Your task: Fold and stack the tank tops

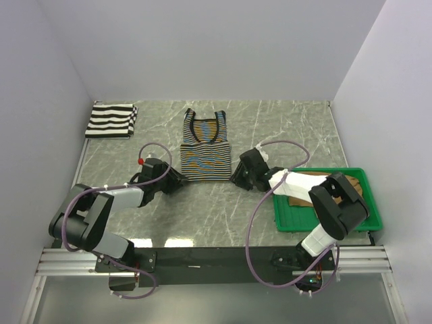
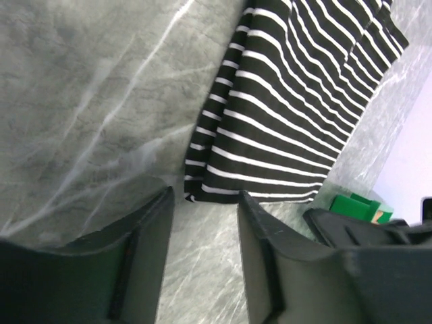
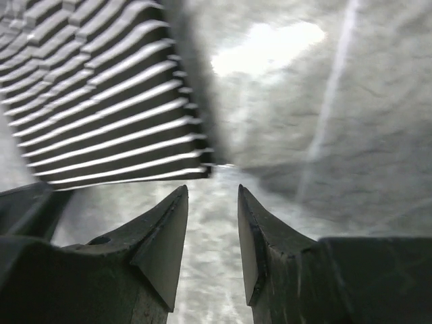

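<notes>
The pinstriped tank top (image 1: 205, 148) lies flat in the middle of the table, straps away from me. My left gripper (image 1: 181, 181) is open and empty just off its near left corner; the hem (image 2: 297, 101) shows just beyond the fingers (image 2: 204, 202). My right gripper (image 1: 233, 179) is open and empty just off the near right corner; the hem corner (image 3: 101, 101) lies just ahead of it (image 3: 212, 196). The wide black-and-white striped top (image 1: 111, 120) lies folded at the back left. The tan-brown top (image 1: 356, 185) lies in the tray, partly hidden by my right arm.
A green plastic tray (image 1: 324, 223) stands at the right near edge; its corner shows in the left wrist view (image 2: 358, 206). White walls close the table on the left, back and right. Both arms reach low over the marble tabletop (image 1: 202, 216).
</notes>
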`<action>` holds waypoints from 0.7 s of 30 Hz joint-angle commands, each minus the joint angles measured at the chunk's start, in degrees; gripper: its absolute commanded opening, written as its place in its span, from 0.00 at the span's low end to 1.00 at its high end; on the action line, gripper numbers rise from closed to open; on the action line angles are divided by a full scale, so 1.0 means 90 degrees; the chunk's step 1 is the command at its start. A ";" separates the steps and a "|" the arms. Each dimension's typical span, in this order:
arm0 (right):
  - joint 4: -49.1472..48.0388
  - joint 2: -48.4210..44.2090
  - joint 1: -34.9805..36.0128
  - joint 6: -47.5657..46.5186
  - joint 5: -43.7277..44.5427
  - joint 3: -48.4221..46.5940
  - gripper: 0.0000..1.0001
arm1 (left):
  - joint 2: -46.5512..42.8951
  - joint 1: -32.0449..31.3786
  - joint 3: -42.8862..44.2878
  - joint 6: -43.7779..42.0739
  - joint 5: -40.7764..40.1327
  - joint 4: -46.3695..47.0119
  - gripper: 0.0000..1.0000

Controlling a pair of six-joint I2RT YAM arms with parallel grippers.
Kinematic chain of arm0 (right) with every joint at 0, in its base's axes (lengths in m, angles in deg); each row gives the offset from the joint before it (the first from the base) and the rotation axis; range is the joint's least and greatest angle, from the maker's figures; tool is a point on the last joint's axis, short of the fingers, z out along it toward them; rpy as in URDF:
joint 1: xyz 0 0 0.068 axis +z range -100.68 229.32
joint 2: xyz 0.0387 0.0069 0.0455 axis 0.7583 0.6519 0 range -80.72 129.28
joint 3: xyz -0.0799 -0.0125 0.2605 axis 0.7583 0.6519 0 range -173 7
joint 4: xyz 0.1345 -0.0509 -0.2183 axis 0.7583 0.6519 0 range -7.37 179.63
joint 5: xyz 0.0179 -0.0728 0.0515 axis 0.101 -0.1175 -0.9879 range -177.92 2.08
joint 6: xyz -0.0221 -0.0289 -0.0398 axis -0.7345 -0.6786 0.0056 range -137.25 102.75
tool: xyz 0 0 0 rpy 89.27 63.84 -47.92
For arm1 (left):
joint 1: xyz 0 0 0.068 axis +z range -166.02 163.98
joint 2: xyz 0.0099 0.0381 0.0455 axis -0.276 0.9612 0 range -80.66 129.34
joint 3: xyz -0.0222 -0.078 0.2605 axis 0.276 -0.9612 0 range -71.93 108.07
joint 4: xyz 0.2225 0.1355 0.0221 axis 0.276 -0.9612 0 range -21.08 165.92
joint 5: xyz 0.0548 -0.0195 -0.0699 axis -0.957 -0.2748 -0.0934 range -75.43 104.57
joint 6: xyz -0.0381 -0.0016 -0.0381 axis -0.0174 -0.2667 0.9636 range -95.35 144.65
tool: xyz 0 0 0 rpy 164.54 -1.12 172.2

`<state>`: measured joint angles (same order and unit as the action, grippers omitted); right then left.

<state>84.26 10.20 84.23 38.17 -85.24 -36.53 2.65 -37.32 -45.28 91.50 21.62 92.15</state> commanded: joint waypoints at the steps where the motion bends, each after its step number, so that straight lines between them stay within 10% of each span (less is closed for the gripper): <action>1: -0.0600 -0.0258 0.0105 0.0258 0.0181 0.0032 0.43 | 0.0187 0.0003 0.0066 0.0102 -0.0197 0.0082 0.46; 21: -0.1167 0.0621 0.0144 0.0629 0.0210 0.0120 0.43 | 0.0470 -0.0045 0.0280 -0.0103 -0.0519 -0.0123 0.23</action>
<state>75.56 14.24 85.09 43.02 -85.31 -35.70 5.73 -37.47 -44.05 92.60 19.23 92.72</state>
